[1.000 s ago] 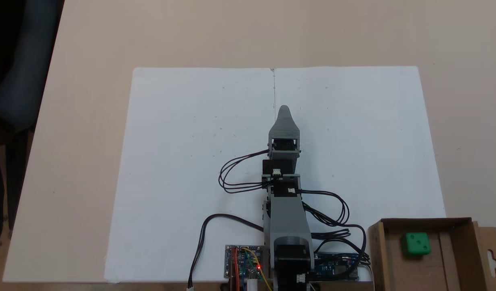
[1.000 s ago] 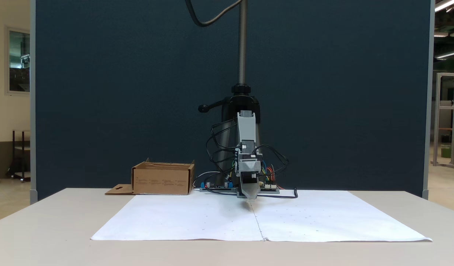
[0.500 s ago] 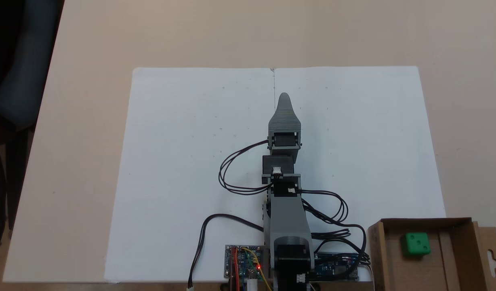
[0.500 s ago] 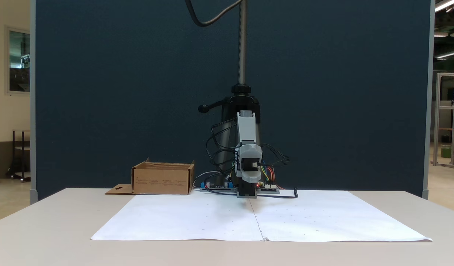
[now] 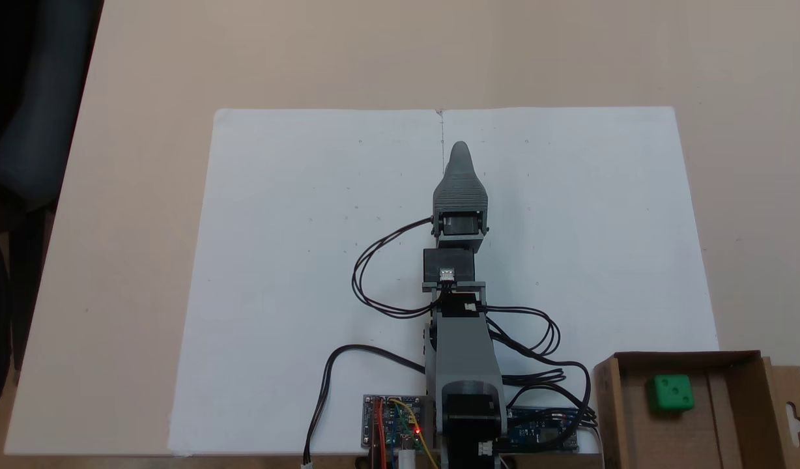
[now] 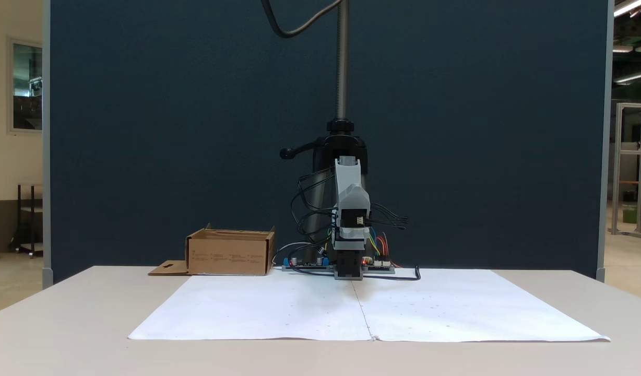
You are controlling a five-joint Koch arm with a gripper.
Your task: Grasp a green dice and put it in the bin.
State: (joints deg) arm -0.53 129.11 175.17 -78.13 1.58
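The green dice (image 5: 670, 393) lay inside the bin (image 5: 744, 417); the gripper (image 5: 460, 151) hung above the paper (image 5: 296, 260), its finger gap impossible to tell.

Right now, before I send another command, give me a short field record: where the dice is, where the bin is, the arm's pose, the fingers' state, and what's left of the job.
green dice: lying inside the bin, three pips up
bin: at the lower right of the top-down fixed view, beside the arm's base
arm: stretched out over the white paper, away from the bin
gripper: holding nothing; fingers stacked one behind the other, open or shut unclear
job status: dice already in the bin
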